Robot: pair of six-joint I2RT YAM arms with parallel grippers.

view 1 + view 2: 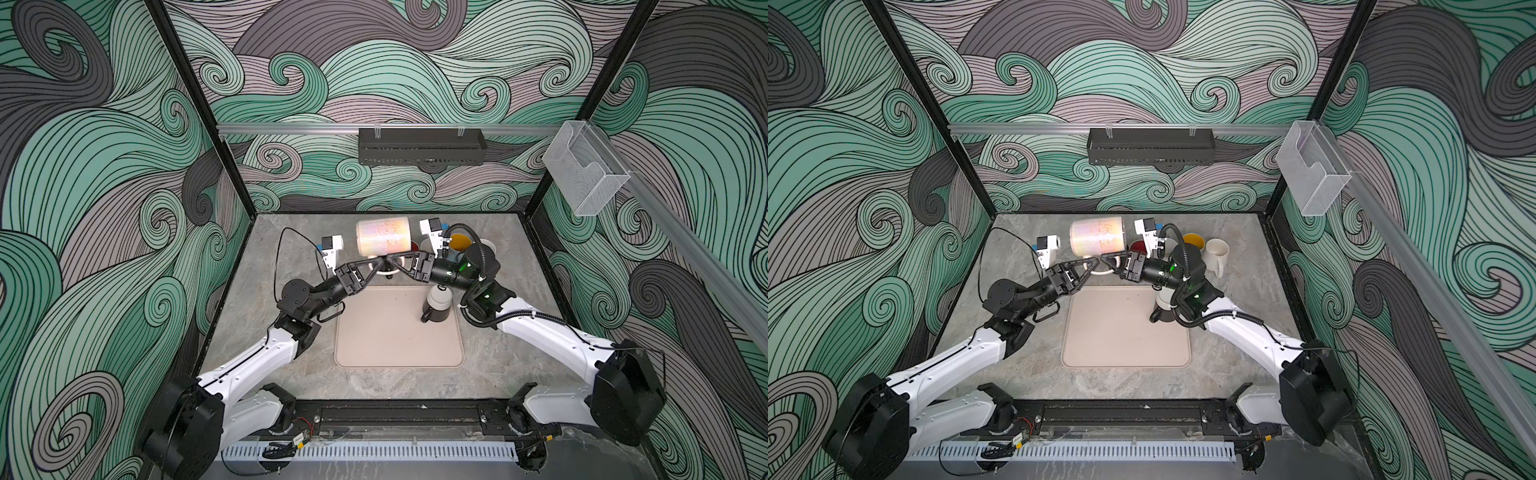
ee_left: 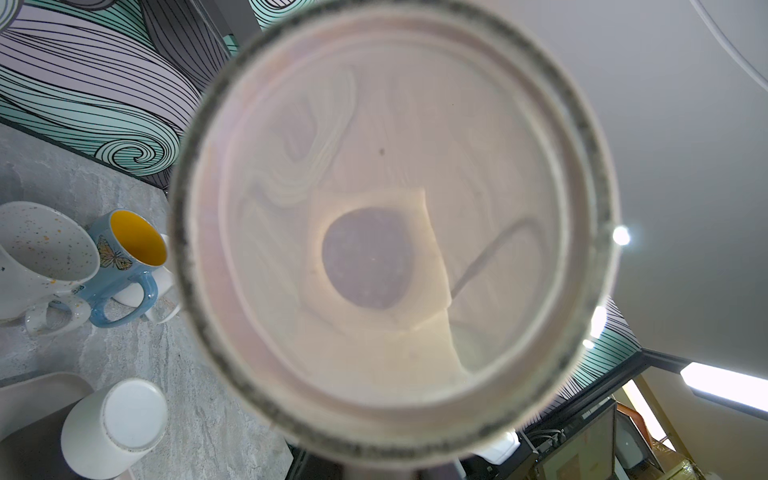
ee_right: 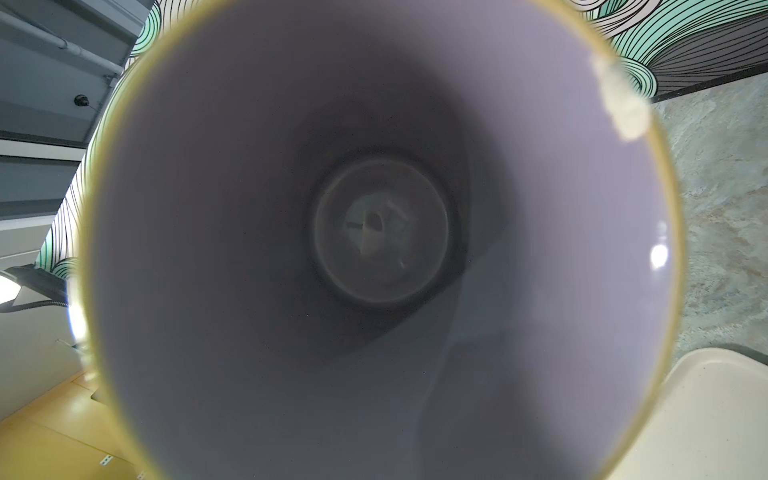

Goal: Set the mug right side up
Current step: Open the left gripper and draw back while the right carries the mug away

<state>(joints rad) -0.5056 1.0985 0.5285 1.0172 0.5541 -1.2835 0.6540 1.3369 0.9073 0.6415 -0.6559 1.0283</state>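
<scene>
**Item 1, left gripper** (image 1: 380, 261): jaws together, clamped at the lower side of the mug (image 1: 383, 237), apparently on its handle.

**Item 2, right gripper** (image 1: 394, 262): tip to tip with item 1 at centre frame in both top views. Whether its jaws grip anything cannot be told.

**Item 3, mug:** iridescent, aloft just above both tips at upper centre of the table (image 1: 266, 266). It lies on its side, base toward frame left, mouth toward frame right.

**Item 4, tan mat** (image 1: 399, 332): just below centre, bearing 1 inverted dark mug (image 1: 434, 313) at its upper right.

**Item 5, blue mug** (image 2: 129, 245): yellow inside, upright, among others right of centre.

**Step, judged:** half turned, at a 2-gripper regrasp.

**Next move, judged:** confirm 1 firm hold, rotate the mouth upward, then set the mug down clear of its neighbours.
</scene>
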